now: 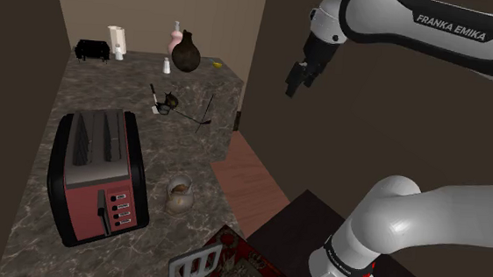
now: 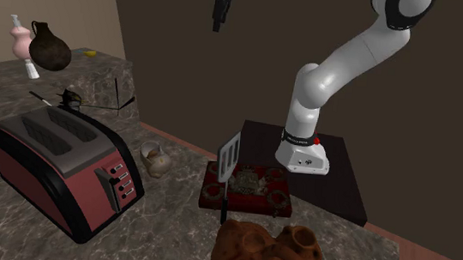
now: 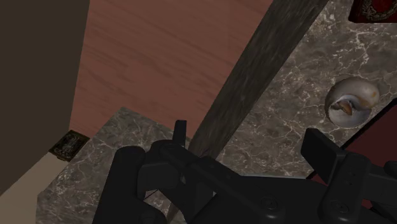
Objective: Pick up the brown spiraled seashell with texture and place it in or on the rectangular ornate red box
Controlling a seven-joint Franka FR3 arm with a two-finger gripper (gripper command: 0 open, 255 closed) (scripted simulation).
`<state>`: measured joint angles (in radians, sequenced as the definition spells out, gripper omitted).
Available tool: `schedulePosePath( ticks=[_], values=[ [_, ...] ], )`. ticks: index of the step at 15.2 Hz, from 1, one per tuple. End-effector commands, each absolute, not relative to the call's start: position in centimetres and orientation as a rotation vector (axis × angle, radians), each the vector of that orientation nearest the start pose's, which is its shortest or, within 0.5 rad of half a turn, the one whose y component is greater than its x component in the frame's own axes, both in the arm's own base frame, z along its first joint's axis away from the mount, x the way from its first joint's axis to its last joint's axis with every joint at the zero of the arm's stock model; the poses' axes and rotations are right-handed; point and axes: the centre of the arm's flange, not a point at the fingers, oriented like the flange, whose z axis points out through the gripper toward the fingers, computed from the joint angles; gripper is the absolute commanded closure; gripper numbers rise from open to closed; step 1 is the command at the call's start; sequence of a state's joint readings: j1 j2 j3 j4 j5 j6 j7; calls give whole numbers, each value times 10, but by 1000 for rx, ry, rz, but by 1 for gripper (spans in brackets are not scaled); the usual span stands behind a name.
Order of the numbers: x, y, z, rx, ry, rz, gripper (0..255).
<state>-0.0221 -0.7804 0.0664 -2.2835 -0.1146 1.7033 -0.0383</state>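
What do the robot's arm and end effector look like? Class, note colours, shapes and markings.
The arm is white, with rounded links and dark joints. One link's dark band carries white lettering, "FRANKA EMIKA". Its white base has a black ring and a small red spot. The end effector is all black, with two blocky fingers.

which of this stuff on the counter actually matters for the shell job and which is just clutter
Belongs to the job:
seashell
ornate red box
gripper, open, holding nothing

Just lying about:
red toaster
dark vase
pink bottle
white slotted spatula
brown lumpy object
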Motion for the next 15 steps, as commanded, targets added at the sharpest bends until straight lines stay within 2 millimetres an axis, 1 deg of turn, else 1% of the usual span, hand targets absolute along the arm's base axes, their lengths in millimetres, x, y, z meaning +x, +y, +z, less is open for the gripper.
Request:
schedulePosePath(
  ticks=[1,8,15],
  values=[
    [321,11,637,-3286,-118,-327,0],
    [339,71,571,-3264,-7,-333,0],
    [360,132,508,-3240,103,-338,0]
  ],
)
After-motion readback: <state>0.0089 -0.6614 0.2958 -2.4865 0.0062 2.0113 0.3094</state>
